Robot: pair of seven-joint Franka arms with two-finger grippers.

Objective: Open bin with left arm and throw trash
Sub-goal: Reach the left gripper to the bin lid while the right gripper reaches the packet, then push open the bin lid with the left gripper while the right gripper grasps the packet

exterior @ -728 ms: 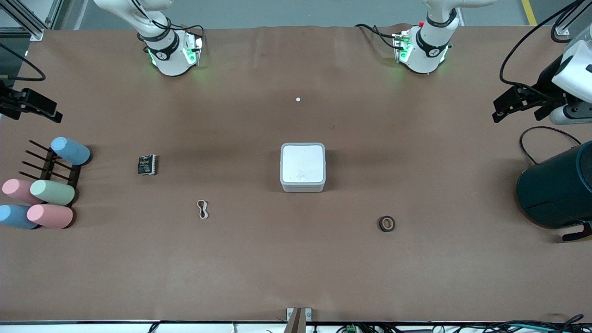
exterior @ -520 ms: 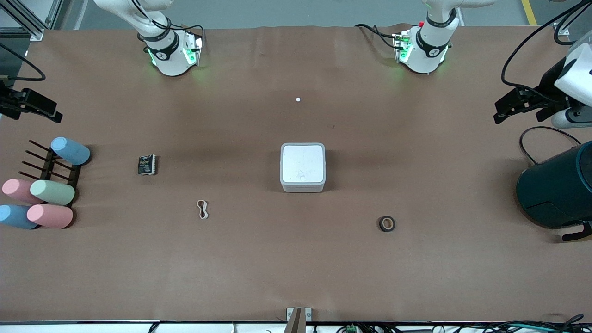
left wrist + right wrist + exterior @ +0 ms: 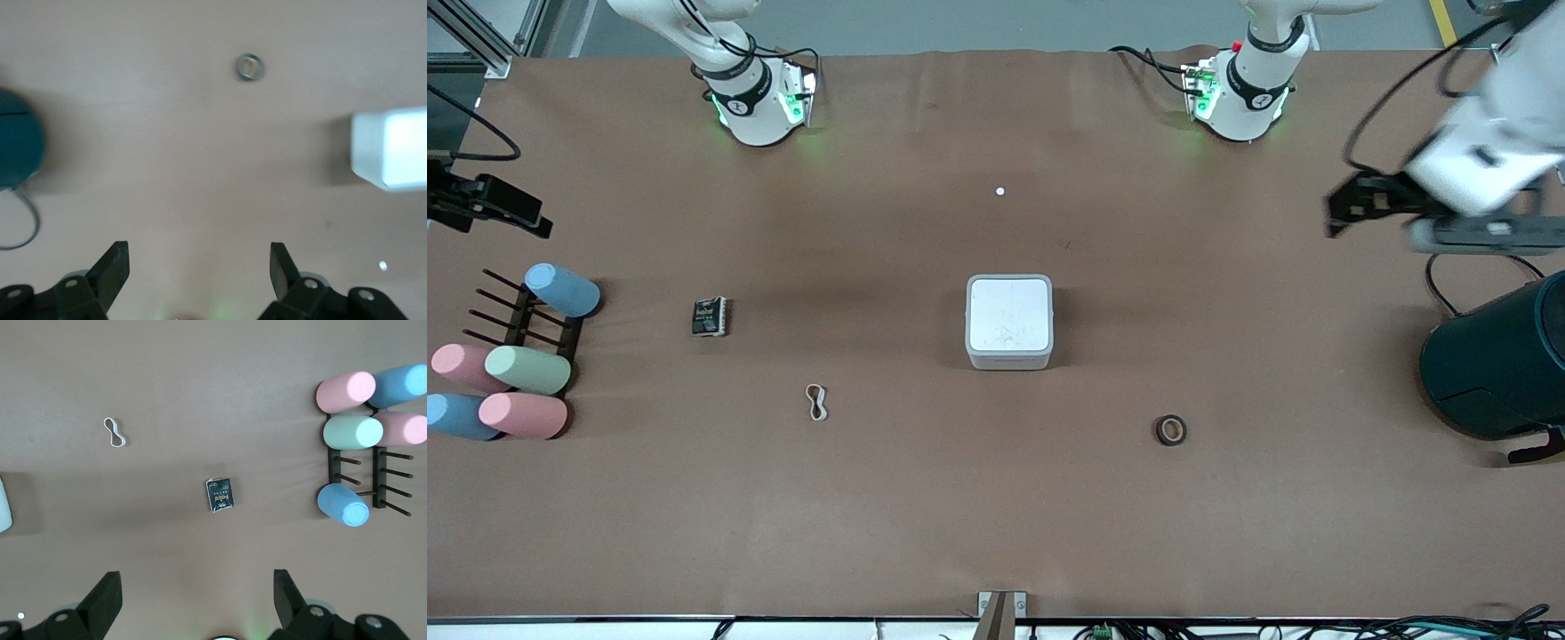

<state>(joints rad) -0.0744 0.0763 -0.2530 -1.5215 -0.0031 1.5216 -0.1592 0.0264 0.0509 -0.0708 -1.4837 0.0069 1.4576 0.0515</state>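
Small square white-grey plastic bin [image 3: 1009, 322] with rounded corners sitting near the middle of the brown-covered table [image 3: 996, 516], flat white lid closed. Also visible in the left wrist view [image 3: 390, 148], lid down. Three pieces of trash lying apart on the table: a black square packet [image 3: 710, 316] toward the right arm's end, an off-white figure-eight rubber band [image 3: 816, 402] nearer the front camera than the packet, and a small dark tape roll [image 3: 1171, 430] toward the left arm's end, nearer the front camera than the bin. Left gripper [image 3: 1347, 204] up in the air over bare table toward the left arm's end, well apart from the bin, black fingers [image 3: 113, 267] spread wide with nothing between them. Right gripper [image 3: 503, 206] over the table edge at the right arm's end, above a dark peg rack [image 3: 516, 316] with pastel blue, pink and green cylinders [image 3: 527, 369]; fingers [image 3: 107, 590] likewise wide apart and holding nothing, arm starting to move down slightly. Large dark teal cylinder [image 3: 1498, 360] standing at the left arm's end. Tiny white dot [image 3: 1000, 191] lying farther from the front camera than the bin.
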